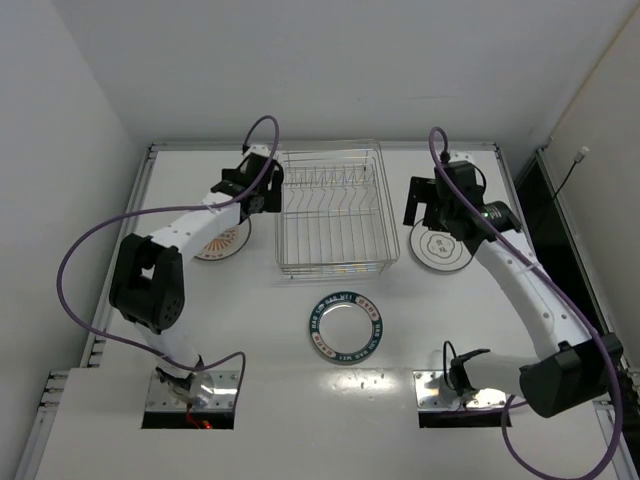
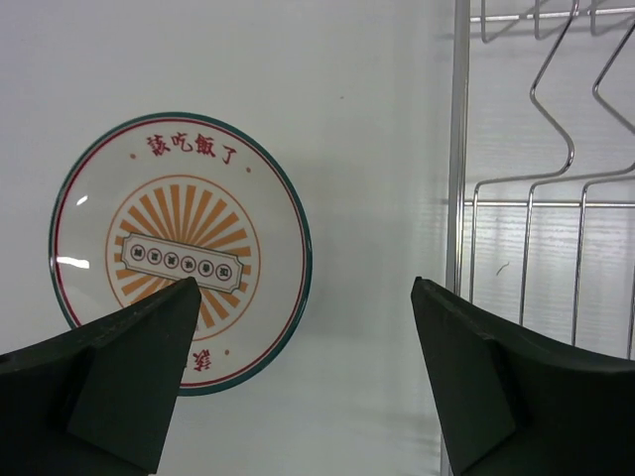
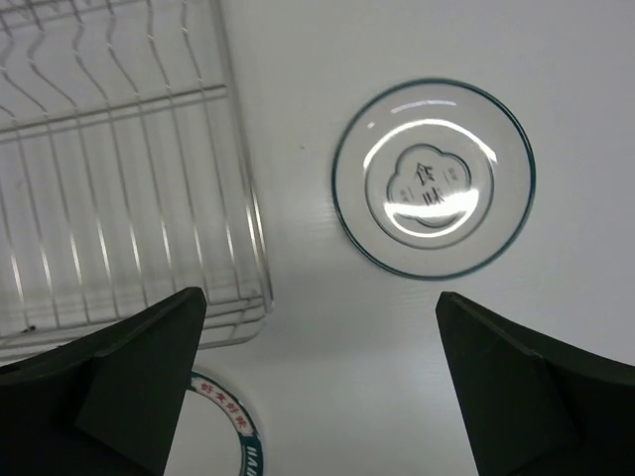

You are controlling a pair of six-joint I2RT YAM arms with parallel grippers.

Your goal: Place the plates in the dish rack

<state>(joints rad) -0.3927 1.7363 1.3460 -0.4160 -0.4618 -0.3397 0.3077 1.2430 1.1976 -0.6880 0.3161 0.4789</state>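
Layout: dish rack (image 1: 335, 268) sits mid-table (image 1: 250, 340), towards the far side, and holds nothing. All three plates lie flat and face up around it, one on each flank and one in front, so each arm has a plate on its own side. No loading done yet, by the look of it

Left gripper (image 2: 306, 288): jaws spread wide, nothing between them. It hangs over the strip between the sunburst plate (image 2: 179, 188) and the rack's left wall. Probably lined up to go for that plate's rim

Right gripper (image 3: 319, 297): jaws fully apart, empty. It hangs over the bare strip between the rack's right wall and the plain white plate (image 3: 434, 191). Likely the mirror approach

Plates:
- sunburst: white, orange rays round a ticket-shaped label, red characters, dark green edge line; just beside the rack, not touching
- plain white: thin teal edge, grey flower-shaped centre mark, strong glare, so glossy and likely slippery
- blue-rimmed plate (image 1: 346, 327): dark band with lettering, white centre; in front of the rack, apart from it, no gripper near
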